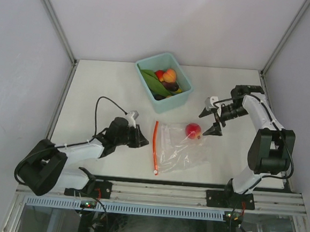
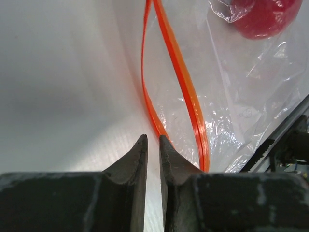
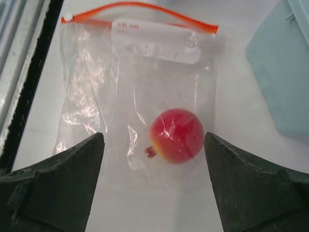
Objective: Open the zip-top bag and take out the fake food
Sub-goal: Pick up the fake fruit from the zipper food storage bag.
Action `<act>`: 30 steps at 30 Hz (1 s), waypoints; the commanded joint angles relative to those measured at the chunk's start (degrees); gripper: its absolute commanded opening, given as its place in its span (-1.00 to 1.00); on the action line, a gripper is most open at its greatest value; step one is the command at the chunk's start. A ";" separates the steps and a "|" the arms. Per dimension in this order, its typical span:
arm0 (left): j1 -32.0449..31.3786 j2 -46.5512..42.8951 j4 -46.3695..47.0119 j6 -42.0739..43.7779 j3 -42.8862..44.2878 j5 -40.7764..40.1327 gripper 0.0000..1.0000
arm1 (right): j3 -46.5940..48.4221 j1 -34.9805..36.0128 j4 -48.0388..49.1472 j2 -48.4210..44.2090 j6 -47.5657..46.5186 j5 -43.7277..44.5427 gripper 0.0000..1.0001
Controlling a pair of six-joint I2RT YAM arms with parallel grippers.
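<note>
Bright, even light is falling from above, leaving soft shadows on the table (image 1: 92, 89). Glare is glinting off the zip-top bag (image 2: 231, 111); nearby fingers (image 2: 130, 193) are appearing blurred.

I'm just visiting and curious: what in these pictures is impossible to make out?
- Left wrist view: whether the left gripper pinches the zipper strip; the gripper itself covers the spot.
- Left wrist view: the red fruit in the zip-top bag, cut off by the top edge.
- Right wrist view: the writing on the bag's label, too blurred.
- Top view: the bottom of the teal bin, covered by the fake food.
</note>
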 commanded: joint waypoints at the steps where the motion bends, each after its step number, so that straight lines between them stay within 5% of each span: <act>1: -3.34 4.29 2.39 5.28 5.73 -2.72 -0.64 | 0.13 -0.76 -0.75 0.93 -10.68 3.06 0.64; 22: -9.53 15.61 5.64 7.31 14.16 -1.86 -0.64 | -4.22 8.03 19.91 8.36 -0.35 22.20 0.21; 30: -9.53 15.12 8.83 8.11 12.73 -1.26 -0.63 | -4.98 7.04 20.46 8.47 -0.14 24.88 0.28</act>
